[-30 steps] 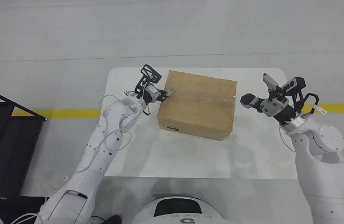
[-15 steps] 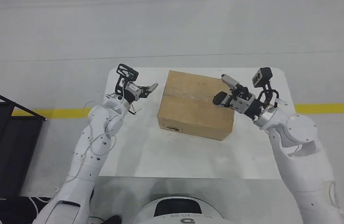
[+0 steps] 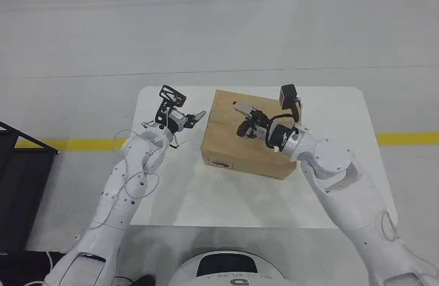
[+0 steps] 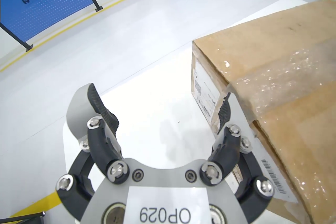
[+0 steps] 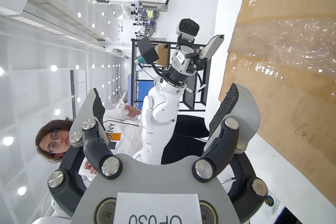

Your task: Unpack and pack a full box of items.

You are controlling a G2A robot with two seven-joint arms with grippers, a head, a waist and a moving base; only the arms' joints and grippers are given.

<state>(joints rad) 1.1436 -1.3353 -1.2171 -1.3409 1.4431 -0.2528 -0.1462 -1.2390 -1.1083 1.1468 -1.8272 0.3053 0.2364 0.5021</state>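
Observation:
A taped-shut brown cardboard box (image 3: 252, 134) (image 4: 283, 78) (image 5: 286, 33) stands in the middle of the white table (image 3: 205, 193). My left gripper (image 3: 192, 117) (image 4: 160, 101) hangs open just off the box's left end, beside its white label, with nothing between its fingers. My right gripper (image 3: 242, 119) (image 5: 165, 99) is open above the left part of the box's top, close to the clear tape seam, and holds nothing. The left gripper (image 5: 207, 47) also shows farther off in the right wrist view.
A black rack (image 3: 8, 179) stands on the floor left of the table. A yellow line (image 3: 84, 144) runs across the floor under the table. Bare table surface lies in front of the box and to its right (image 3: 334, 179).
My right gripper has swung from over the table's right side leftward over the box top. My left gripper drew away from the box's left end, then came partly back toward it.

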